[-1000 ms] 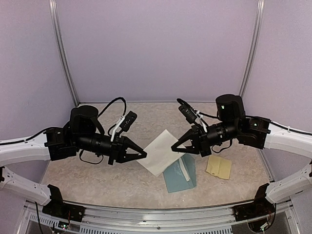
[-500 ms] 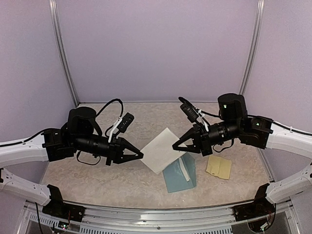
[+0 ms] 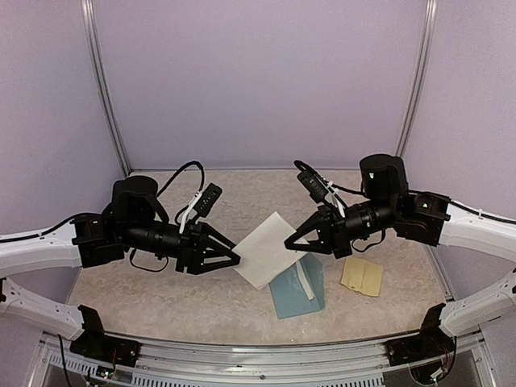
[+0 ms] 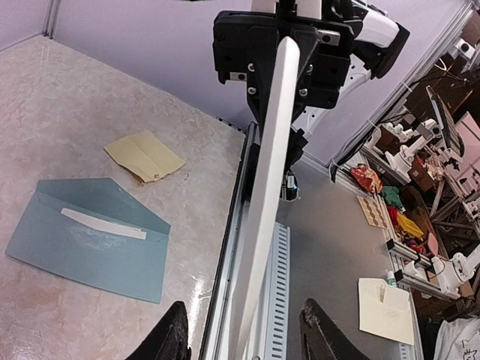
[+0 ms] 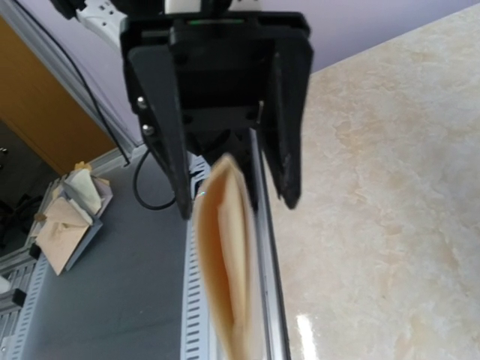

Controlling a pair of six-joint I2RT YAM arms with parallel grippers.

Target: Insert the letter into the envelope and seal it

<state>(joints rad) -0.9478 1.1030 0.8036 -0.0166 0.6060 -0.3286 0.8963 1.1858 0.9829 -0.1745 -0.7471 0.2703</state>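
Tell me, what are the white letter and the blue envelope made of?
The letter looks like thin matte paper, folded: it shows doubled layers edge-on. The envelope also seems paper, matte teal, lying flat with a creased flap and a white strip, probably glue.

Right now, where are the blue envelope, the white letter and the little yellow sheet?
envelope [image 4: 90, 255]: left wrist view, on its blue body below the white strip.
letter [image 3: 264, 251]: top view, on the middle of the white sheet.
yellow sheet [image 3: 362, 277]: top view, on its middle.
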